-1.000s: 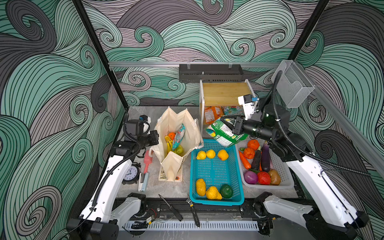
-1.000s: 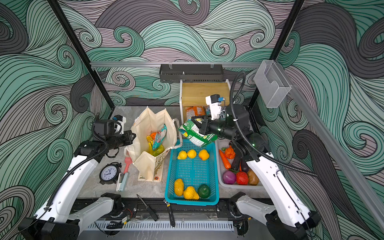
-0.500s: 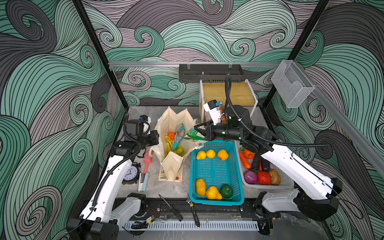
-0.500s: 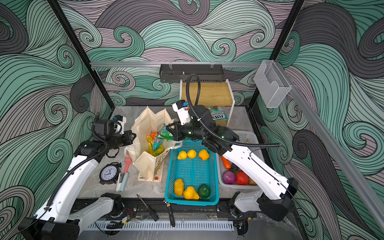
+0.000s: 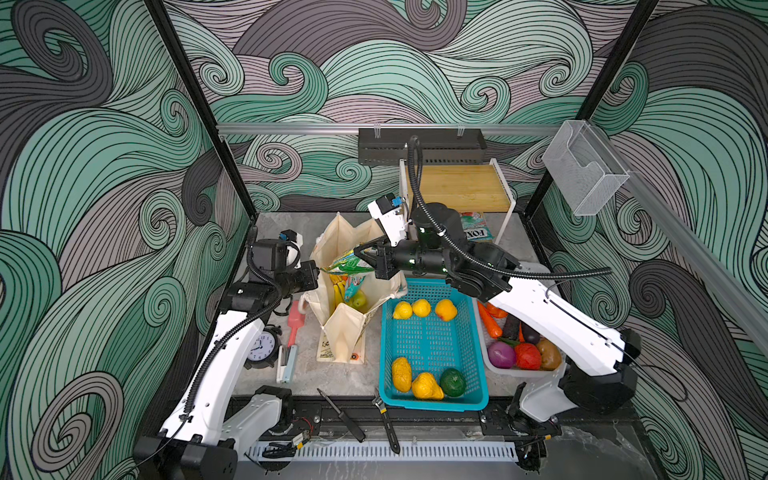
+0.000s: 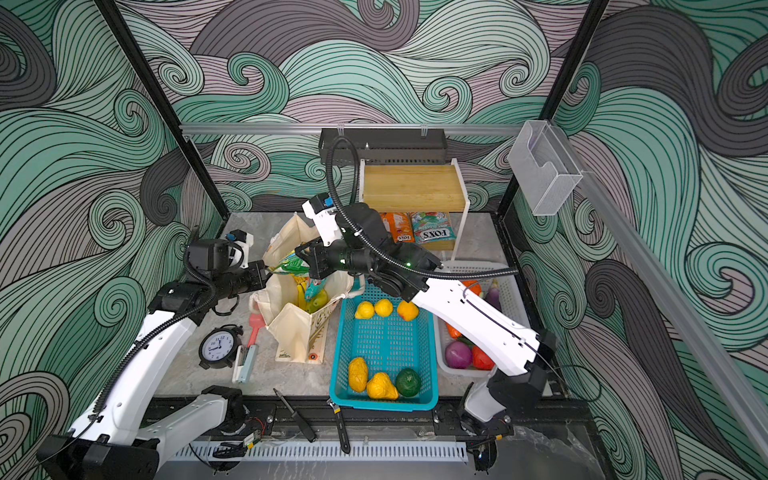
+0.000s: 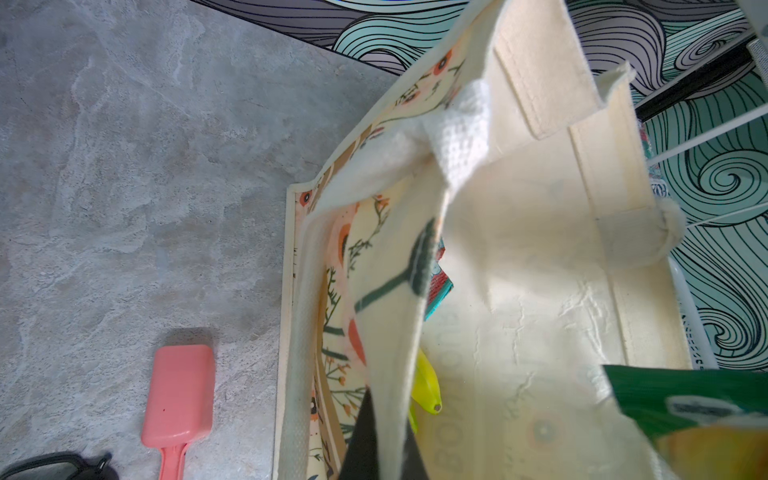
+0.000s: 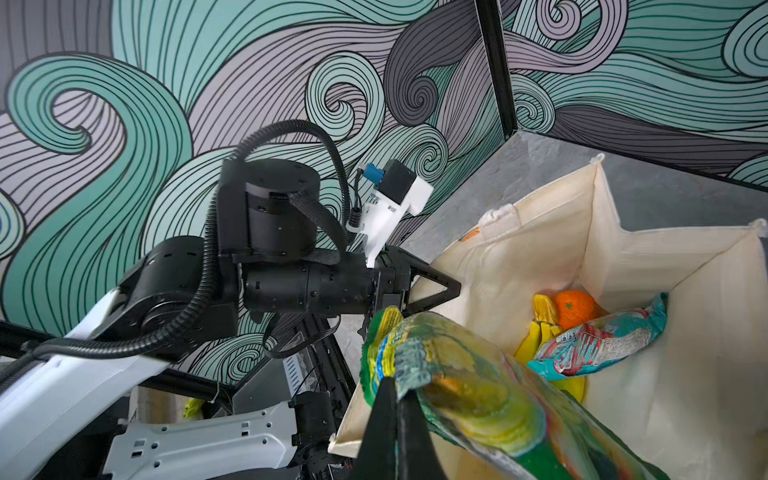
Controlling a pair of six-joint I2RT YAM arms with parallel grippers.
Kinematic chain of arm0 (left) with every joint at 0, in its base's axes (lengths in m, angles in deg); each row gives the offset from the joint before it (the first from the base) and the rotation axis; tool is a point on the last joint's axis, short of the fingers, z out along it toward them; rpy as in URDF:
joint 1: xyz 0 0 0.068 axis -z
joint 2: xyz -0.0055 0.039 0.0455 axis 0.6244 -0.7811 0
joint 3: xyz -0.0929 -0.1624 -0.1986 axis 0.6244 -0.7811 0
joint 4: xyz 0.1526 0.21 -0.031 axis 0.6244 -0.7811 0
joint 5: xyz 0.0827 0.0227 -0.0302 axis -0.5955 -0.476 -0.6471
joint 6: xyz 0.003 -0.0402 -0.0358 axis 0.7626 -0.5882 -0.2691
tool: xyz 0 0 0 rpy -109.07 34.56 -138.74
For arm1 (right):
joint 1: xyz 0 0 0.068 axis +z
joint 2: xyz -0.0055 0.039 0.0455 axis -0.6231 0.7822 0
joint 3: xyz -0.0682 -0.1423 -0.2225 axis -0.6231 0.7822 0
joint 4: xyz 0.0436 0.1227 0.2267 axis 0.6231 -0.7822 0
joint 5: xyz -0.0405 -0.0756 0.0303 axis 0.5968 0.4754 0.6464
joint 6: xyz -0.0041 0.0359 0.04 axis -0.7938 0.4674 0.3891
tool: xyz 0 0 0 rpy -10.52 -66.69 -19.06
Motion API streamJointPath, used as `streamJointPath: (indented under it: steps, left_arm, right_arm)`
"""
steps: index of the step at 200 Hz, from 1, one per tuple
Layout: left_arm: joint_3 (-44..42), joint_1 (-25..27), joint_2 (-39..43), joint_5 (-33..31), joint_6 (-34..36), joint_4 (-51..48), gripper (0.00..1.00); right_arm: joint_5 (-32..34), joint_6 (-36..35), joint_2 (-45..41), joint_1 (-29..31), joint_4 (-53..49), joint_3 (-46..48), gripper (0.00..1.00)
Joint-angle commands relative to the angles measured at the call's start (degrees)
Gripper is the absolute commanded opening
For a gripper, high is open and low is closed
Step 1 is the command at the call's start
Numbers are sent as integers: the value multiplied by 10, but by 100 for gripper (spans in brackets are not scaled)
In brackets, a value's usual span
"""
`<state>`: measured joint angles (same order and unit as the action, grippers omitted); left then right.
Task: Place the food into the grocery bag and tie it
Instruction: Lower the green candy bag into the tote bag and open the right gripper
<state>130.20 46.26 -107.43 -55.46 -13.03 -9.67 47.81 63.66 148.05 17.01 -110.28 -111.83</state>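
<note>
Jaws on both arms are closed on something. The right gripper pinches one crimped end of the green-yellow snack packet and holds it roughly level above the open mouth of the grocery bag. The packet's free end lies close to the left gripper. The left gripper's jaws are clamped on the cream rim of the bag's left wall. In the right wrist view the dark fingers meet on the packet's edge. In the left wrist view one dark finger lies flat against the floral fabric. The bag stands upright on the grey table, just left of the teal basket, with its front panel folded forward. Inside it, as the right wrist view shows, lie a banana bunch, an orange and a teal-red snack packet. Toy fruit lies at both ends of the teal basket. The white basket beside it holds an eggplant among other vegetables. In a top view, two more packets lie under the wooden shelf at the back. An alarm clock and a pink paddle lie to the left of the bag.
</note>
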Motion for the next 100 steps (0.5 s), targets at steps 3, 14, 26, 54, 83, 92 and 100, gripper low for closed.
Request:
streamJointPath:
  steps: [3,14,26,54,83,92,100]
  left_arm:
    - [-5,-2,1,11,-6,-24,0]
    - [-4,-1,4,2,-4,-27,0]
    - [-5,-1,7,-2,-3,-27,0]
    - [-5,-1,5,9,-4,-24,0]
    - [-5,-1,4,12,-6,-25,0]
    - [-6,-1,5,12,-5,-25,0]
    - [-6,-1,5,11,-5,-24,0]
  right_arm:
    - [6,-16,39,-1,6,-27,0]
    - [0,-15,59,-1,2,-31,0]
    - [-8,-12,75,-1,3,-30,0]
    - [-22,-4,107,-1,3,-31,0]
    - [-35,-1,149,-2,5,-51,0]
    - [-44,1,167,-1,2,-68,0]
    - [-54,3,185,-2,0,-83,0]
